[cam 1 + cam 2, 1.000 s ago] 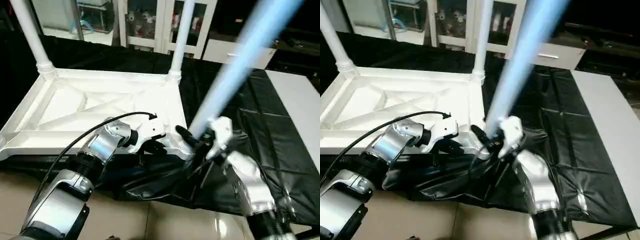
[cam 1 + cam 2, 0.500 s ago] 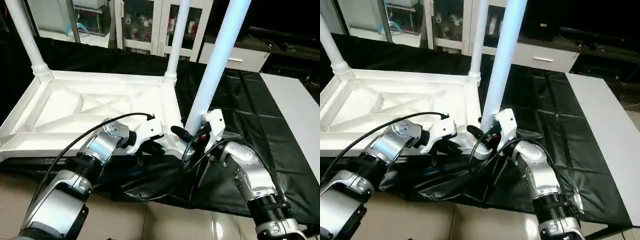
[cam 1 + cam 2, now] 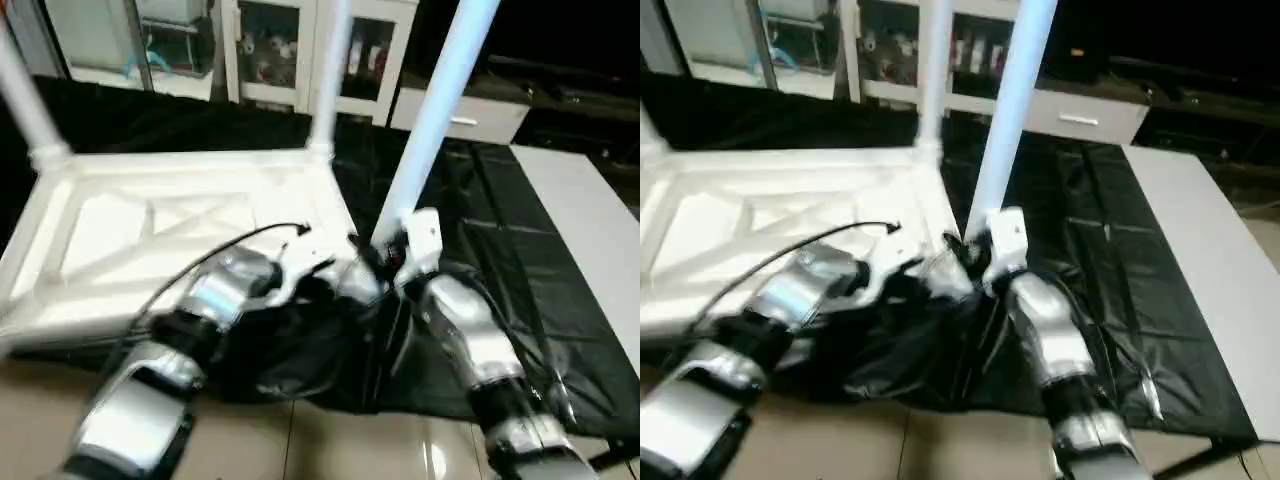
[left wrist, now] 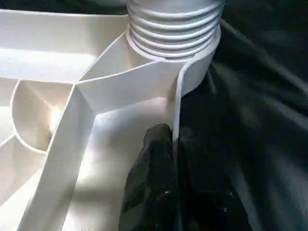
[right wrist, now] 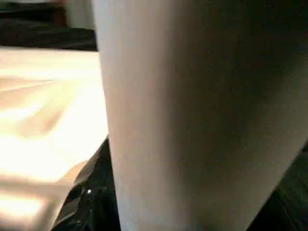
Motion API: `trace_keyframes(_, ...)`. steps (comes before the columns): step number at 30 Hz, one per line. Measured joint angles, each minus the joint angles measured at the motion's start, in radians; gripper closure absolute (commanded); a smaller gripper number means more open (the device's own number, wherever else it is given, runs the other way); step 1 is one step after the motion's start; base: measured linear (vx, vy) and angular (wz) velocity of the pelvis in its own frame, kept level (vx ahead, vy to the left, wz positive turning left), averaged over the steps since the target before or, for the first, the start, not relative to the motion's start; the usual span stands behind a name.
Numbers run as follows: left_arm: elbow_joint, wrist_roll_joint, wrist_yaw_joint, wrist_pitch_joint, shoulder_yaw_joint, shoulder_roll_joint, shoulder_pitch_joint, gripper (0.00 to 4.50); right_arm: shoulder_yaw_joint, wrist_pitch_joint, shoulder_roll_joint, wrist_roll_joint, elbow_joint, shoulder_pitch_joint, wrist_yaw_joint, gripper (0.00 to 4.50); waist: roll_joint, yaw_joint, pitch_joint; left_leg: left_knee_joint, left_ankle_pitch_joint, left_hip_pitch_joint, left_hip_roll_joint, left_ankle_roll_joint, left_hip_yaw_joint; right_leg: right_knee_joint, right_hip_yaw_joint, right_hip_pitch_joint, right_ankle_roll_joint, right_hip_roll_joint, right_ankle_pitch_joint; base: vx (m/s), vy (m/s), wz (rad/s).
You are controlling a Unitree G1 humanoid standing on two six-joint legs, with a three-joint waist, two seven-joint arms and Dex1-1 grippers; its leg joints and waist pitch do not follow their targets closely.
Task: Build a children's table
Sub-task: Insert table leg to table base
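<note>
Head views: the upturned tabletop [image 3: 150,230] lies left of centre on the black-covered counter [image 3: 520,230]; the right pincer [image 3: 392,255] is clamped on the third leg [image 3: 430,110], keeping it upright in the near-right socket.

Left wrist view: the left pincer [image 4: 175,187] pinches the tabletop's rim, apparently steadying it beneath the leg's threaded end [image 4: 173,24].

Right wrist view: the leg looms close.

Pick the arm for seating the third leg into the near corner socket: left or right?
Right, likely. Its end effector is shut on the upright leg, right above the near corner socket. The left end effector pinches the tabletop rim beside that socket, better used for bracing.
</note>
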Motion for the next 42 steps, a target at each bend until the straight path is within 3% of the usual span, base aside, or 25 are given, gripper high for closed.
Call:
trace_keyframes(4, 0.092, -0.014, 0.158, 0.054, 0.045, -0.112, -0.055, 4.50, -0.047, -0.024, 0.027, -0.004, 0.137, -0.097, -0.180, 2.64, -0.001, 0.003, -0.001, 0.000, 0.000, -0.002, -0.001, 0.000, 0.000, -0.005, 0.001, 0.001, 0.000, 0.000, 0.000, 0.000, 0.000, 0.00)
trace_keyframes(10, 0.221, -0.040, 0.348, 0.053, 0.095, -0.225, -0.129, 4.50, -0.120, -0.077, 0.060, -0.002, 0.288, -0.204, -0.390, 2.64, -0.002, 0.008, -0.001, 0.000, -0.002, -0.008, -0.006, 0.004, 0.002, -0.004, 0.000, -0.003, 0.000, -0.007, 0.006, 0.000, 0.000, 0.00)
trace_keyframes(20, 0.271, -0.045, 0.380, 0.034, 0.121, -0.242, -0.158, 4.50, -0.169, -0.154, 0.070, -0.003, 0.396, -0.262, -0.403, 2.64, -0.005, 0.008, -0.001, -0.002, -0.003, -0.011, -0.007, 0.007, 0.003, -0.004, -0.002, -0.005, 0.001, -0.008, 0.008, 0.000, 0.000, 0.00)
trace_keyframes(21, 0.278, -0.046, 0.381, 0.030, 0.121, -0.242, -0.161, 4.50, -0.174, -0.166, 0.069, -0.003, 0.405, -0.263, -0.389, 2.29, -0.005, 0.007, -0.001, -0.002, -0.004, -0.011, -0.007, 0.007, 0.003, -0.005, -0.002, -0.005, 0.001, -0.009, 0.008, 0.000, 0.000, 0.00)
trace_keyframes(23, 0.279, -0.047, 0.382, 0.029, 0.122, -0.241, -0.162, 4.50, -0.182, -0.173, 0.069, -0.003, 0.413, -0.265, -0.374, 2.29, -0.005, 0.006, -0.001, -0.002, -0.004, -0.011, -0.007, 0.007, 0.003, -0.005, -0.002, -0.005, 0.001, -0.009, 0.008, 0.000, 0.000, 0.00)
trace_keyframes(24, 0.279, -0.047, 0.385, 0.029, 0.124, -0.241, -0.162, 4.50, -0.191, -0.180, 0.070, 0.002, 0.416, -0.266, -0.354, 2.29, -0.006, 0.005, -0.001, -0.002, -0.004, -0.011, -0.007, 0.007, 0.003, -0.005, -0.002, -0.005, 0.001, -0.009, 0.008, 0.000, 0.000, 0.00)
trace_keyframes(26, 0.279, -0.047, 0.387, 0.028, 0.125, -0.239, -0.162, 4.50, -0.196, -0.188, 0.069, 0.008, 0.420, -0.266, -0.328, 1.88, -0.006, 0.004, -0.001, -0.002, -0.004, -0.011, -0.007, 0.007, 0.004, -0.005, -0.002, -0.005, 0.001, -0.010, 0.008, 0.000, 0.000, 0.00)
trace_keyframes(29, 0.277, -0.040, 0.391, 0.018, 0.125, -0.218, -0.162, 4.50, -0.212, -0.194, 0.083, 0.045, 0.436, -0.262, -0.241, 1.82, -0.009, -0.005, 0.001, -0.002, -0.004, -0.012, -0.007, 0.007, 0.004, -0.005, -0.003, -0.006, 0.002, -0.010, 0.008, 0.000, 0.000, 0.00)
trace_keyframes(31, 0.261, -0.039, 0.377, 0.017, 0.125, -0.198, -0.162, 4.50, -0.218, -0.205, 0.068, 0.068, 0.434, -0.247, -0.129, 1.45, -0.011, -0.010, 0.004, -0.003, -0.003, -0.014, -0.007, 0.007, 0.004, -0.005, -0.003, -0.010, 0.004, -0.010, 0.008, 0.000, 0.000, 0.00)
trace_keyframes(34, 0.213, -0.038, 0.280, 0.011, 0.104, -0.149, -0.148, 4.50, -0.207, -0.191, 0.024, 0.081, 0.397, -0.205, 0.075, 1.35, -0.014, -0.010, 0.006, -0.003, -0.002, -0.020, -0.004, 0.010, 0.004, -0.004, -0.004, -0.017, -0.001, -0.008, 0.011, 0.000, 0.000, 0.00)
trace_keyframes(39, 0.070, -0.037, 0.113, 0.022, 0.048, -0.066, -0.086, 4.50, -0.157, -0.145, -0.051, 0.096, 0.271, -0.108, 0.304, 1.35, -0.011, 0.011, 0.008, -0.002, 0.000, -0.027, 0.002, 0.014, 0.006, -0.002, -0.008, -0.024, -0.005, -0.004, 0.009, 0.000, 0.000, 0.00)
trace_keyframes(42, -0.027, -0.040, -0.039, 0.013, -0.002, 0.009, -0.042, 4.50, -0.107, -0.112, -0.101, 0.106, 0.171, -0.032, 0.438, 1.35, -0.009, 0.034, 0.012, -0.001, 0.000, -0.027, 0.004, 0.014, 0.006, 0.001, -0.010, -0.024, -0.007, -0.004, 0.007, 0.000, 0.000, 0.00)
